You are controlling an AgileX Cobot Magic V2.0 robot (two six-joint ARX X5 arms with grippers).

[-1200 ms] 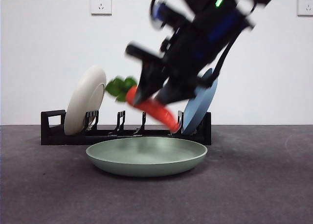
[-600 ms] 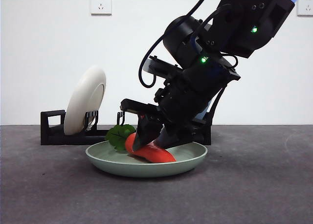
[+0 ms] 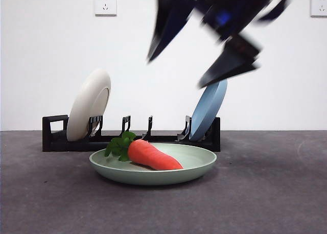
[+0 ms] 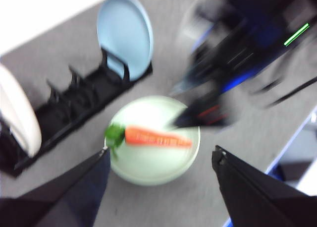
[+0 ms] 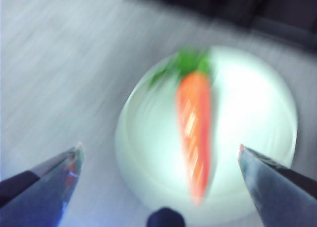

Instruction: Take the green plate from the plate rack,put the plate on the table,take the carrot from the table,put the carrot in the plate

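The carrot [image 3: 150, 156] lies on its side in the green plate [image 3: 199, 165], leaves toward the white plate's side. The plate sits flat on the table [image 3: 265, 193] in front of the plate rack [image 3: 56, 137]. My right gripper [image 3: 176, 70] is open, empty and blurred, high above the plate. In the right wrist view the carrot [image 5: 194, 123] and plate [image 5: 247, 103] lie well below the open right gripper [image 5: 158, 157]. My left gripper [image 4: 158, 187] is open and empty, far above; its view shows the carrot [image 4: 156, 138], the plate [image 4: 158, 167], the rack [image 4: 74, 108] and the right arm [image 4: 233, 53].
A cream-white plate [image 3: 89, 103] leans in the rack's handle end and a blue plate [image 3: 208, 109] stands at the other end; both also show in the left wrist view, white [image 4: 17, 118] and blue [image 4: 124, 33]. Slots between them hold nothing. A table edge [image 4: 292, 138] shows.
The right gripper lowered the carrot into the green plate, let go of it and rose high above. The carrot now lies free in the plate.
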